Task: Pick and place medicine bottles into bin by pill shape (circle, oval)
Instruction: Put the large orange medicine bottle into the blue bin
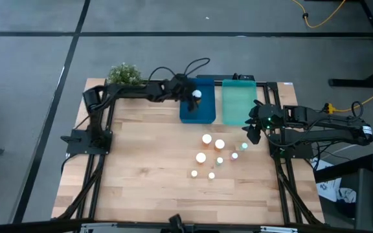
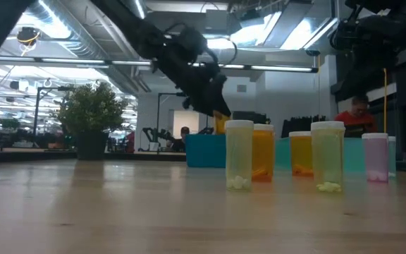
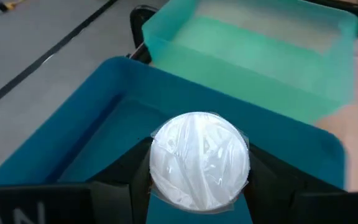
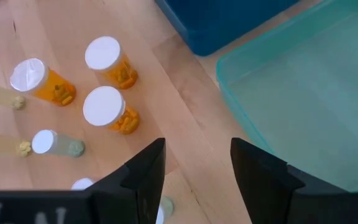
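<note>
Bottle over the blue bin, ready for the drop!

Left gripper (image 3: 197, 186) clamped on a white-capped medicine bottle (image 3: 199, 160), poised above the dark blue bin (image 1: 197, 111) at the table's far edge, presumably to sort it by pill shape. Round cap covered in wrinkled clear film, glossy plastic bin walls; translucent teal bin (image 1: 238, 102) just beside, apparently empty. Right gripper (image 4: 197, 168) parted, grasping nothing, hovering by the teal bin's near corner. Amber and pale bottles (image 1: 211, 150) upright mid-table, waiting on bare wood.

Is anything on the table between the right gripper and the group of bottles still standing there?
No. In the right wrist view, only bare wood lies between the open right gripper and the nearest bottles; the high view agrees.
</note>
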`<state>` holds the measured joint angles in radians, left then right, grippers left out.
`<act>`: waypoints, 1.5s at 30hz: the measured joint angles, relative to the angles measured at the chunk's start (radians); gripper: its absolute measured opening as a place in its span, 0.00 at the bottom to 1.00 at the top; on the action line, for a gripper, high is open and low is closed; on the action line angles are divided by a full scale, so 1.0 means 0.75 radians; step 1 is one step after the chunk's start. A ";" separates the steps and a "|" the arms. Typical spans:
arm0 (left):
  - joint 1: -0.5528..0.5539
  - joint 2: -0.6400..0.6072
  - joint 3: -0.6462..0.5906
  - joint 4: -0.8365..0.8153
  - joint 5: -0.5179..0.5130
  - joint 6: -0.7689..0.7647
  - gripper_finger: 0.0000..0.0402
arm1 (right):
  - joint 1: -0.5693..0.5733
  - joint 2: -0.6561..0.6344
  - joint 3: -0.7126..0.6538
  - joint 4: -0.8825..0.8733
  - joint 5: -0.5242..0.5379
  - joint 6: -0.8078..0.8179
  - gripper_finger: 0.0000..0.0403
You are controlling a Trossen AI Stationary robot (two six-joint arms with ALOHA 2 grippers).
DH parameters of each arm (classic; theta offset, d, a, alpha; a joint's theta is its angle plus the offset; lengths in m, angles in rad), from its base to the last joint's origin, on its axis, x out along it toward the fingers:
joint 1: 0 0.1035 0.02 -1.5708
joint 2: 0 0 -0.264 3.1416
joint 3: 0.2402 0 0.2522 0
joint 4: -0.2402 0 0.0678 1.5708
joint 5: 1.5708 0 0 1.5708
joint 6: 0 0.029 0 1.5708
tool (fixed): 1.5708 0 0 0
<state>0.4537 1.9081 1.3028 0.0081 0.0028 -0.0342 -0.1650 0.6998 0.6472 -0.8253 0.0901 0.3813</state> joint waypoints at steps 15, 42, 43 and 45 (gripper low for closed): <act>0.109 0.348 0.441 -0.211 0.084 0.073 0.45 | 0.000 0.001 0.000 0.001 0.009 -0.034 0.45; 0.117 0.348 0.440 -0.317 -0.001 0.158 0.67 | 0.000 0.000 0.000 0.001 0.008 -0.032 0.45; 0.117 0.342 0.440 -0.315 -0.002 0.169 0.67 | 0.001 0.000 0.000 0.001 0.008 -0.032 0.45; 0.116 0.315 0.442 -0.318 -0.003 0.187 0.67 | 0.000 0.000 0.000 0.001 0.008 -0.032 0.45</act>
<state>0.5406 2.1443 1.6342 -0.2302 0.0006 0.1061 -0.1646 0.6998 0.6472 -0.8249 0.0963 0.3573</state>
